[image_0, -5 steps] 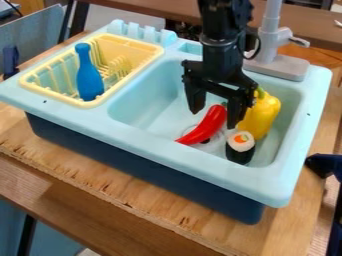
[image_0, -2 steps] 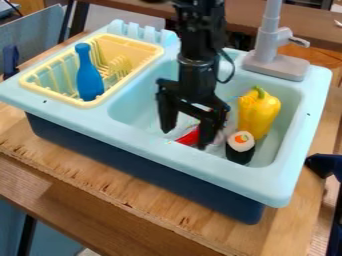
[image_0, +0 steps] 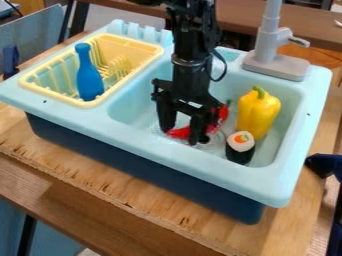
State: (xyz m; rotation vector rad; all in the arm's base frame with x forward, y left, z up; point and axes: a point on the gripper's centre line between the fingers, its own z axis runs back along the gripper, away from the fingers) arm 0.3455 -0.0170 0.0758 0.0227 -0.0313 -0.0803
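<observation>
The black gripper [image_0: 180, 135] is low in the basin of the light blue sink [image_0: 133, 107], its fingers apart and open. A red chili pepper [image_0: 179, 133] lies at the fingers; part of it shows between them and its upper part shows to the right, behind the right finger. Whether the fingers touch it, I cannot tell. Right of the gripper, a sushi roll [image_0: 240, 148] with a white top and dark wrap stands in the basin. Behind the roll is a yellow bell pepper [image_0: 258, 114] with a green stem, near the basin's right wall.
A yellow dish rack [image_0: 143, 56] sits at the sink's left, with a blue bottle-shaped object [image_0: 88, 75] upright in it. The grey faucet [image_0: 275, 65] rises from the back right edge. The sink stands on a wooden table [image_0: 120, 187].
The gripper has moved left and down, away from the yellow pepper, and its fingers have drawn somewhat closer together. The chili's lower end has shifted slightly up and left.
</observation>
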